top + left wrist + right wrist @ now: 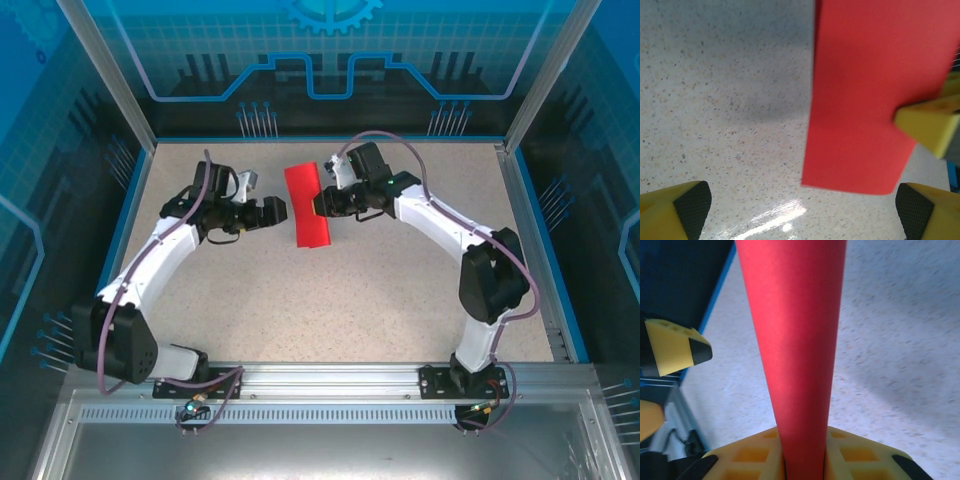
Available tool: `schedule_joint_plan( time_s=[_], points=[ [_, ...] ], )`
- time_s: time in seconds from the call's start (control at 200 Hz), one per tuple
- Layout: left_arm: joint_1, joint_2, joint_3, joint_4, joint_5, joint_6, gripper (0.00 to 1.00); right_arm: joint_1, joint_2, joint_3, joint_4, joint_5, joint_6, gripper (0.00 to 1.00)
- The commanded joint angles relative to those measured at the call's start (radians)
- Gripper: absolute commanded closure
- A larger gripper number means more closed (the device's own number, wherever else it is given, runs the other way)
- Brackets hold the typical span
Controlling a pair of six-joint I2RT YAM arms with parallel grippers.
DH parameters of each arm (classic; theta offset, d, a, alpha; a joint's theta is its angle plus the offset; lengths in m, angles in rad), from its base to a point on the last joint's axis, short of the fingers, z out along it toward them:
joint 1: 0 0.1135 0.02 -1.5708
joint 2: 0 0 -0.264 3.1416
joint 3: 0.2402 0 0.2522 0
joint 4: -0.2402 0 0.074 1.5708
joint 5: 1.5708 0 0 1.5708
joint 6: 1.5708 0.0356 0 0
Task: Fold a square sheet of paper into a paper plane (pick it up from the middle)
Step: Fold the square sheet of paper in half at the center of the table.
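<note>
**Square sheet of paper point(306, 205): clamped by the right claw, no dart shape yet**

Left gripper point(276, 212): the jaws stand wide apart with nothing between them. It sits just beside the sheet's left edge and does not touch it. In the left wrist view its fingertips point(690, 210) flank the sheet's lower end.

Sheet: bright red, showing as a narrow oblong, not a square. It lies over the middle of the table point(400, 300), between the two claws. Judging by the shadow beneath it, it appears raised off the surface. The long axis runs far to near in the top view, with the near end leaning slightly right. Both ends are blunt, so there is no nose and it points nowhere yet.

Right gripper point(322, 206): pinched on the sheet's right long edge, about mid-length. In the right wrist view the paper rises straight out from between the pads.

Assessment: an early lengthwise fold appears to be in hand. The next move likely calls for the left claw to close on the free left edge. It should do so without dragging the sheet out of the right pinch, and the edges should be aligned before any crease.
</note>
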Motion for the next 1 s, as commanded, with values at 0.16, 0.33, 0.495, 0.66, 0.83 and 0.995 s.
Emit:
schedule_joint_plan(
  time_s=[0.16,0.33,0.495,0.66,0.83,0.995],
  points=[
    [0.001,0.008,-0.027,0.021,0.119,-0.087,0.03,-0.014,-0.018,-0.293,0.255,-0.14,0.145,0.77],
    [-0.031,0.05,-0.06,0.091,0.141,-0.129,0.06,-0.05,-0.018,-0.393,0.281,-0.174,0.125,0.77],
    [-0.078,0.091,-0.078,0.149,0.135,-0.164,0.08,-0.096,0.002,-0.406,0.206,-0.217,0.042,0.77],
    [-0.123,0.129,-0.105,0.208,0.127,-0.214,0.11,-0.131,0.028,-0.413,0.152,-0.246,-0.023,0.77],
    [-0.148,0.174,-0.128,0.276,0.12,-0.28,0.17,-0.158,0.069,-0.412,0.118,-0.276,-0.075,0.77],
    [-0.178,0.202,-0.134,0.318,0.101,-0.308,0.2,-0.164,0.093,-0.405,0.077,-0.265,-0.115,0.77]
  ],
)
